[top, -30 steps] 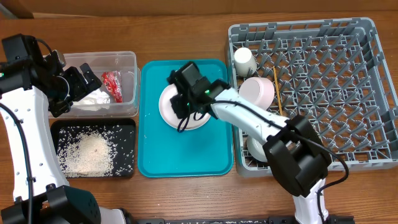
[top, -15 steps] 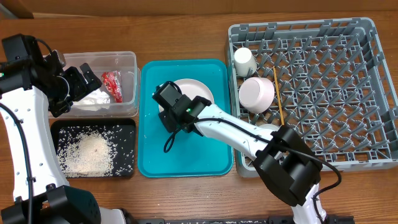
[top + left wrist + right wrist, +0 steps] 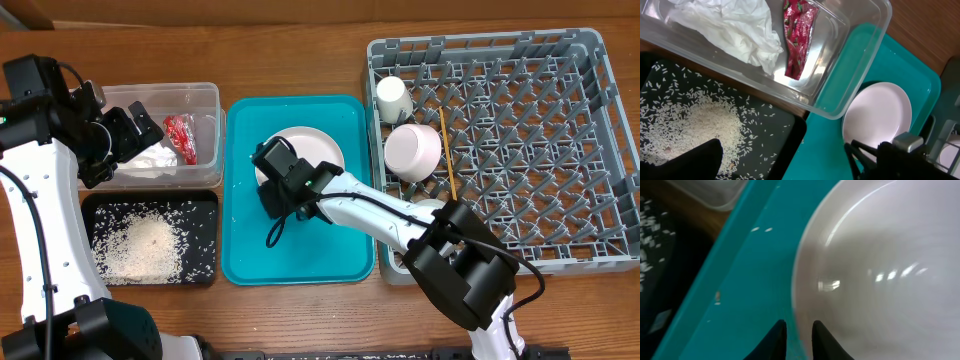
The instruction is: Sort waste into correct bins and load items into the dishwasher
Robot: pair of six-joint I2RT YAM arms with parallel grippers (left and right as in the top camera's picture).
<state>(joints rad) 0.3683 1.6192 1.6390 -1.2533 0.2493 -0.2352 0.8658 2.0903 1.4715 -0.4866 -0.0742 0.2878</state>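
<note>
The pale pink plate (image 3: 312, 150) (image 3: 890, 270) lies on the teal tray (image 3: 300, 245). My right gripper (image 3: 277, 185) (image 3: 796, 327) is low at the plate's front-left rim, open by a narrow gap, one tip over the plate and one over the tray. My left gripper (image 3: 145, 128) hangs wide open and empty above the clear tub (image 3: 205, 100), which holds the red wrapper (image 3: 799, 37) and white tissue (image 3: 740, 30). Rice (image 3: 140, 245) fills the black tray (image 3: 205, 235). In the grey rack (image 3: 560, 150) are a cup (image 3: 392, 98), an upturned bowl (image 3: 412, 150) and chopsticks (image 3: 447, 150).
A second pale bowl (image 3: 425, 215) at the rack's front left is partly hidden under my right arm. The tub and black tray sit close against the teal tray's left side, and the rack against its right. Bare wooden table runs along the back edge.
My right gripper slid from above the plate to its front-left rim. The plate now lies slightly further back and right. The jaws have parted a little. The left arm has not moved.
</note>
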